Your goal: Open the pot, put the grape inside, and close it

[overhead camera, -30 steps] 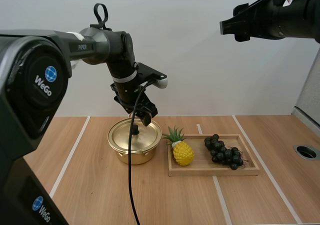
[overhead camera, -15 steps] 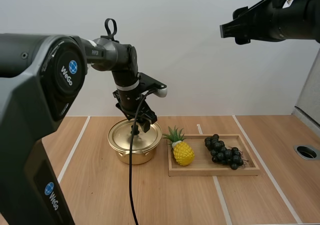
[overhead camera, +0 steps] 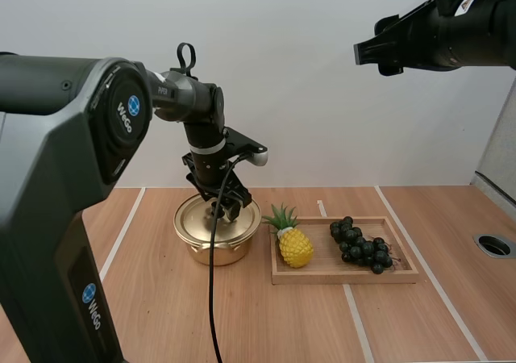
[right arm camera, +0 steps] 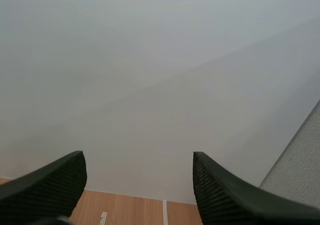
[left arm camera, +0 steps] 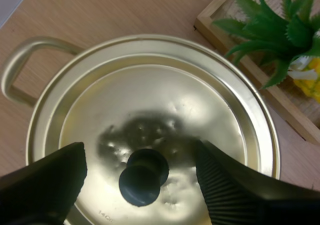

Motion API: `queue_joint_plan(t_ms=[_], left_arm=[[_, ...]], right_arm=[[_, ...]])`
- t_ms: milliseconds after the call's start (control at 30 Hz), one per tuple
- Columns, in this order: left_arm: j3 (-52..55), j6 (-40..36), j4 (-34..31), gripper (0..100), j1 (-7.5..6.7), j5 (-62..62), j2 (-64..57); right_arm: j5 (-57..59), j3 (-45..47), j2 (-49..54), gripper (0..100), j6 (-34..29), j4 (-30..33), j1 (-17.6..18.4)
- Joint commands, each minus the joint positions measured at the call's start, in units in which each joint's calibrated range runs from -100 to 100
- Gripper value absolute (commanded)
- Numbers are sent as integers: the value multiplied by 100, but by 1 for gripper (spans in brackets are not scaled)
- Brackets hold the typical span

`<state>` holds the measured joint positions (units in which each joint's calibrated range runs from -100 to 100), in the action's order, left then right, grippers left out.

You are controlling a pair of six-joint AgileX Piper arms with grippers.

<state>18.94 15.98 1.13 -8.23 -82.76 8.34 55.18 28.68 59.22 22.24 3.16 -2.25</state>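
Your left gripper (left arm camera: 137,152) stands wide open and holds nothing. Its two black fingers (left arm camera: 45,177) flank the round black knob (left arm camera: 143,177), one on each side, with a gap to either one. The knob sits at the centre of the dimpled golden metal lid (left arm camera: 150,95), which rests closed on the round golden pot (overhead camera: 211,248) on the wooden table (overhead camera: 153,315). Just beside the pot lies the shallow rectangular wooden tray (overhead camera: 347,277). It carries a yellow toy pineapple (overhead camera: 295,248) and, at its far end from the pot, the bunch of dark grapes (overhead camera: 360,247). Your right gripper (right arm camera: 137,157) hangs high above the table, open and empty, well apart from the pot.
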Motion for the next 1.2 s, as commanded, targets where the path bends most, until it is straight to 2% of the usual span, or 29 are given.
queue_joint_plan(t_ms=[0, 300, 333, 433, 467, 867, 1167], left_arm=[[-9, -56, -1, 100, -15, 18, 0], [-9, -147, -11, 100, -8, -240, -4], [-9, -249, -78, 97, -8, -240, -4], [-9, -415, -164, 19, -8, -147, -18], [-9, -415, -176, 0, -8, -129, -31], [-116, -628, -254, 0, -8, -351, -478], [-1746, -789, -254, 0, -8, -1258, -2267]], right_arm=[[-21, -37, 32, 100, 46, 5, -17], [-21, -37, 32, 100, 46, 5, -17], [-21, -37, 32, 100, 46, 5, -17], [-21, -37, 32, 100, 46, 5, -17], [-21, -37, 32, 100, 46, 5, -17], [-160, -37, 32, 100, 46, 14, -17], [-205, -37, 32, 100, 46, 14, -17]])
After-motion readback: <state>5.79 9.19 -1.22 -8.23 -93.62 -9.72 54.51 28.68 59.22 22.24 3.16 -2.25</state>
